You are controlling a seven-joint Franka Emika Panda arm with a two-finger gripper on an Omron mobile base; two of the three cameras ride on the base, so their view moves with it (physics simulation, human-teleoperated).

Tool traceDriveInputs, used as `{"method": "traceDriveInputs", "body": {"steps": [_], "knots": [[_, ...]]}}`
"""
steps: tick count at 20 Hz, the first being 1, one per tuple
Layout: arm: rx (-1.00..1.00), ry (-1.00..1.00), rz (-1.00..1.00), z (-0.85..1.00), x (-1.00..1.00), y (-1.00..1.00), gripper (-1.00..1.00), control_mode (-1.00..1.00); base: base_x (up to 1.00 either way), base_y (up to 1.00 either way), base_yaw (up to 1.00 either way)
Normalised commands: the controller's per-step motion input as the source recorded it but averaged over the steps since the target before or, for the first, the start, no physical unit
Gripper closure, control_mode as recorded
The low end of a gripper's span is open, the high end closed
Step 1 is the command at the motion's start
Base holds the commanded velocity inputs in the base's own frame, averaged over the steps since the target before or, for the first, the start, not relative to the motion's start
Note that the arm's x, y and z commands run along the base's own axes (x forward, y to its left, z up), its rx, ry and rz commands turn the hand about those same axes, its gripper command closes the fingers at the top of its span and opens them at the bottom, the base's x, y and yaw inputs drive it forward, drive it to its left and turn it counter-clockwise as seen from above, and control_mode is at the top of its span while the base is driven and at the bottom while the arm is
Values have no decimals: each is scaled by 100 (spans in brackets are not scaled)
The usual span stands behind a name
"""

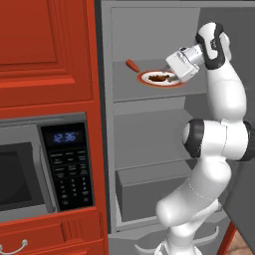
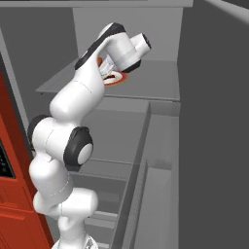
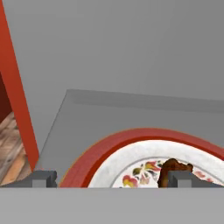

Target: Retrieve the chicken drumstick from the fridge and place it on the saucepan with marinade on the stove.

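The gripper [image 3: 112,179] stands fully open and holds nothing; its two finger tips [image 3: 43,178] sit wide apart in the hand view. It is positioned inside the open fridge [image 1: 149,129], low over the upper shelf [image 1: 199,92]. The chicken drumstick [image 3: 171,170] lies on a white orange-rimmed plate [image 3: 109,151] on that shelf, just beside one finger tip; contact cannot be determined. In the left base view, the hand reaches over the plate's edge. A short orange stick [image 1: 132,65] rests on the shelf near the plate. A microwave [image 1: 45,169] is mounted in the red cabinet [image 1: 47,55] beside the fridge.
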Motion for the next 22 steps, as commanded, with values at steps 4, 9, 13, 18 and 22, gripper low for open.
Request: {"method": "traceDriveInputs", "body": {"steps": [4,9,13,18,22], "knots": [[0,2,0,-2,35,0,-100,-100,0,0,0],[0,1,3,-1,30,-3,-100,-100,0,0,0],[0,0,6,-7,25,-4,-100,-100,0,0,0],[0,0,6,-17,29,-1,-100,-100,0,0,0],[0,0,4,-17,33,0,-100,-100,0,0,0]]}}
